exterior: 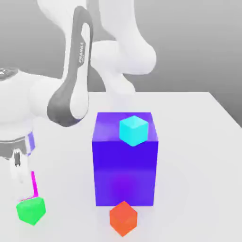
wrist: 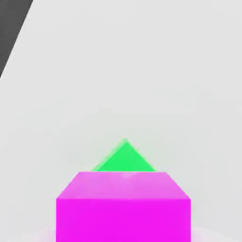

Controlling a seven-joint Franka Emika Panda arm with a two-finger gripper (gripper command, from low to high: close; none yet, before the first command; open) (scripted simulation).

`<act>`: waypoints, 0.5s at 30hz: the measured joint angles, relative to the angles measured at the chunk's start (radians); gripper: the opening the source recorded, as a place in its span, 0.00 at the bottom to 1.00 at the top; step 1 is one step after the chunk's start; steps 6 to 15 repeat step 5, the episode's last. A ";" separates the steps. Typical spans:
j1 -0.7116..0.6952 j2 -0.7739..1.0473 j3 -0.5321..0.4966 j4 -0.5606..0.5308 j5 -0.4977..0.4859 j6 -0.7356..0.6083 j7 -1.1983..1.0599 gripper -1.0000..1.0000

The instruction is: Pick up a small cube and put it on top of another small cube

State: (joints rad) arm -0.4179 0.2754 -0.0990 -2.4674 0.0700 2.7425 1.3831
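The small green cube [exterior: 31, 210] sits on the white table near the front at the exterior view's left. Directly above it is the small magenta cube [exterior: 33, 184], seen there as a narrow magenta strip whose lower edge meets the green cube's top; the rest is hidden behind my gripper [exterior: 20, 174]. My gripper hangs right at the magenta cube, coming down from the white hand above. In the hand view the magenta cube [wrist: 123, 205] is close and large, with a corner of the green cube [wrist: 124, 158] poking out from behind it.
A big blue-purple cube [exterior: 125, 160] stands mid-table with a small cyan cube [exterior: 133, 130] on top. A small orange-red cube [exterior: 123, 218] lies just in front of it. The table's far edge [exterior: 189, 93] runs behind the arm.
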 joint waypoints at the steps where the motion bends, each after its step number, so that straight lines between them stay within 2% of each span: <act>1: 0.000 0.000 0.000 0.000 0.000 0.000 0.000 1.00; 15: -0.003 0.016 0.003 0.001 0.004 0.014 -0.003 1.00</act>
